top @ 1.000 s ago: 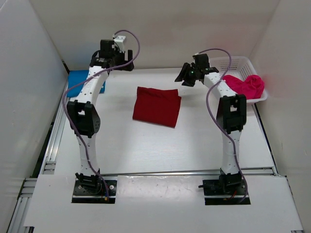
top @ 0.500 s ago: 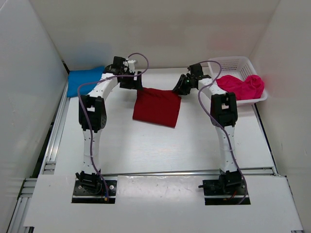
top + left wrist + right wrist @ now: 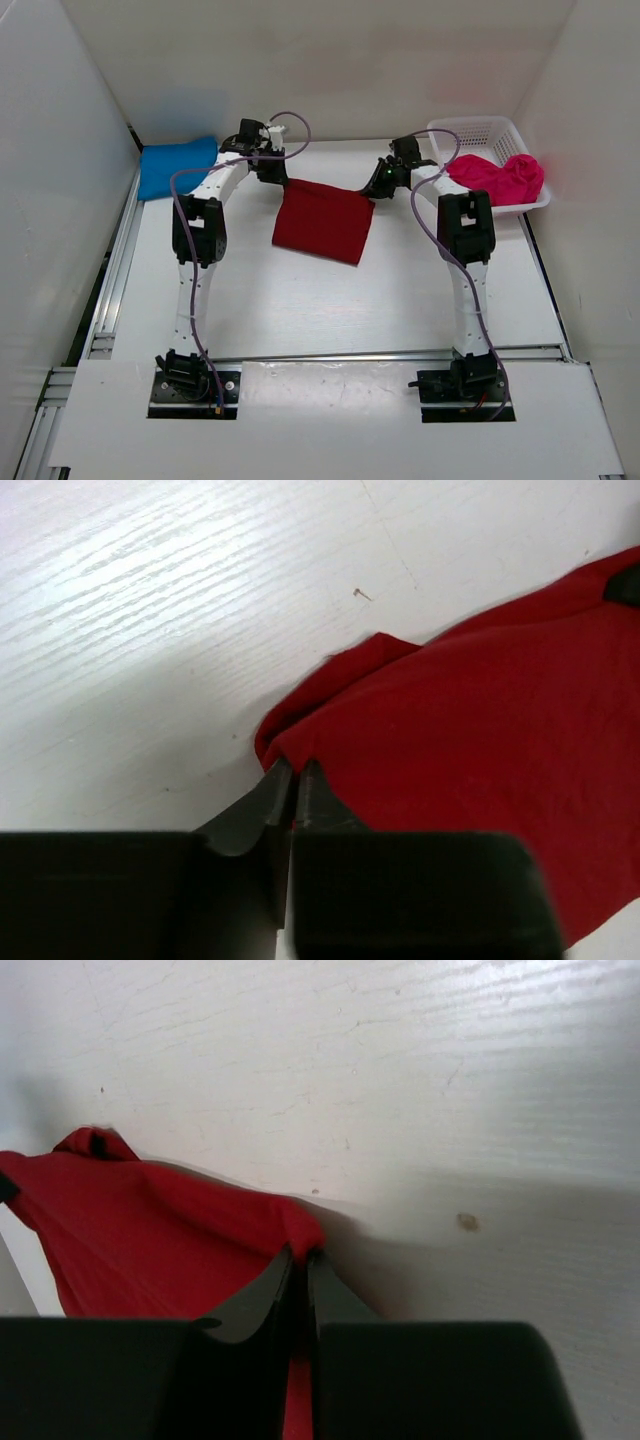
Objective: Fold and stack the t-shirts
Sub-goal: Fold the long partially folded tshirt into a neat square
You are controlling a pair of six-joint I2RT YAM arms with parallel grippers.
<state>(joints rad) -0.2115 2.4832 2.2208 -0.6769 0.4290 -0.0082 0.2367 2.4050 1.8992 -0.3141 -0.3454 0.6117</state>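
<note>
The dark red t-shirt [image 3: 323, 222] lies folded in the middle of the table. My left gripper [image 3: 278, 178] is shut on its far left corner; in the left wrist view the red cloth [image 3: 480, 730] is pinched between the fingertips [image 3: 294, 776]. My right gripper [image 3: 377, 184] is shut on the far right corner, where red fabric [image 3: 170, 1230] bunches at the fingertips [image 3: 302, 1256]. The bright blue t-shirt [image 3: 175, 166] lies folded at the far left. The pink-magenta t-shirt [image 3: 500, 177] sits crumpled in the basket.
The white mesh basket [image 3: 478, 131] stands at the far right corner of the table. White walls enclose the table on three sides. Metal rails run along the left edge [image 3: 108, 290] and the near edge.
Both arms came down from above the table to the red shirt's far corners. Both grippers went from open to shut on the cloth.
</note>
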